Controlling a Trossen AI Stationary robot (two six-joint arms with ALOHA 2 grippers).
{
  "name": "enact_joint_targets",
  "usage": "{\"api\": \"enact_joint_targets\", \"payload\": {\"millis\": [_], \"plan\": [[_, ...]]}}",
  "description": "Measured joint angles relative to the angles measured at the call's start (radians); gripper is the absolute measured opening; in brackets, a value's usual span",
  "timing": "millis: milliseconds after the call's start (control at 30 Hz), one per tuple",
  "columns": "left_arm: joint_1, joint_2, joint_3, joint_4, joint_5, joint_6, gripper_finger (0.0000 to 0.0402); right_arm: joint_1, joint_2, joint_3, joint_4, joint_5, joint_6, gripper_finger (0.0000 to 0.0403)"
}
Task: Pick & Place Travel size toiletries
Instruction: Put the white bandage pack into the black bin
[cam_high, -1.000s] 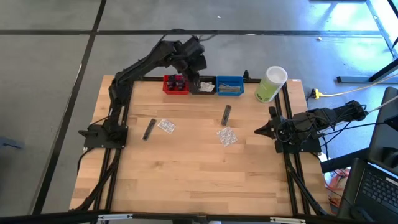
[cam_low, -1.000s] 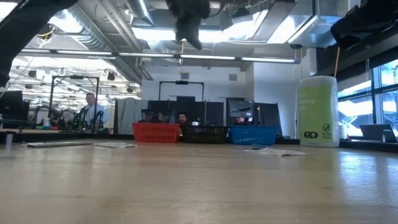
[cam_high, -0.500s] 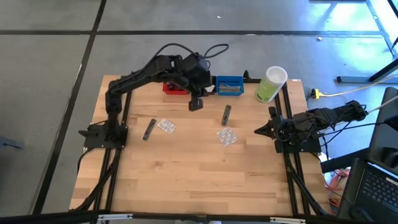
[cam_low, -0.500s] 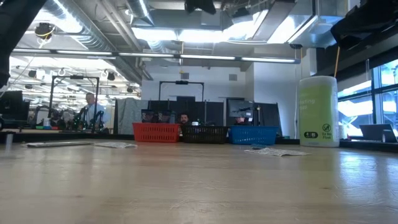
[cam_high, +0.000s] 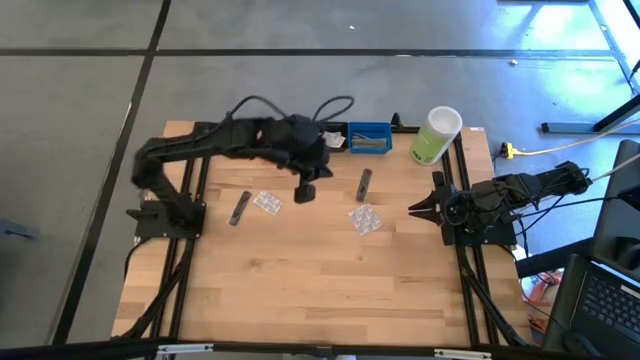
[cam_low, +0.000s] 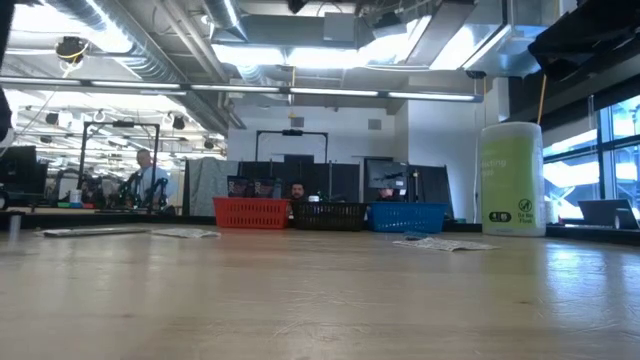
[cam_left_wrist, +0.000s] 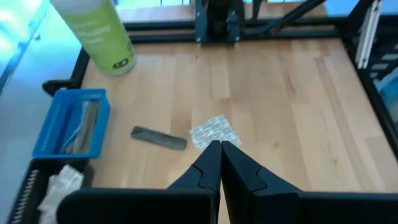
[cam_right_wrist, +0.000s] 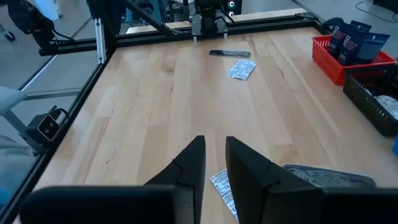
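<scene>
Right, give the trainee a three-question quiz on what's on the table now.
1. True or false: the left gripper is shut and holds nothing.
2. How many items lie loose on the table? A) two B) four C) six
3. Fill in: the green container stands next to the ____ bin.

Key:
1. True.
2. B: two grey bar-shaped items and two clear packets.
3. Blue.

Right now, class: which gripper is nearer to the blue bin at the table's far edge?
Left. The left gripper hovers over the table just in front of the blue bin, to its left. The right gripper waits farther off at the right edge.
</scene>
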Motion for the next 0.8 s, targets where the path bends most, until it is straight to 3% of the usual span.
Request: {"api": "enact_joint_targets", "payload": {"millis": [200,400,600,800], "plan": [[-0.034,-0.256,-0.454,0.352,0.000,-0.076,0.0003,0.000,0.015,0.000,0.013,0.000,0.000,0.0070],[-0.076,-0.496,-0.775,0.560,-0.030,-0.122,0.0003,0.000,0.048,0.000,0.052,0.000,0.000,0.0056],[-0.113,-0.667,-0.975,0.632,-0.051,-0.156,0.0003,0.000,0.109,0.000,0.115,0.000,0.000,0.0041],[-0.139,-0.712,-1.085,0.622,-0.051,-0.202,0.0009,0.000,0.154,0.000,0.187,0.000,0.000,0.0030]]}}
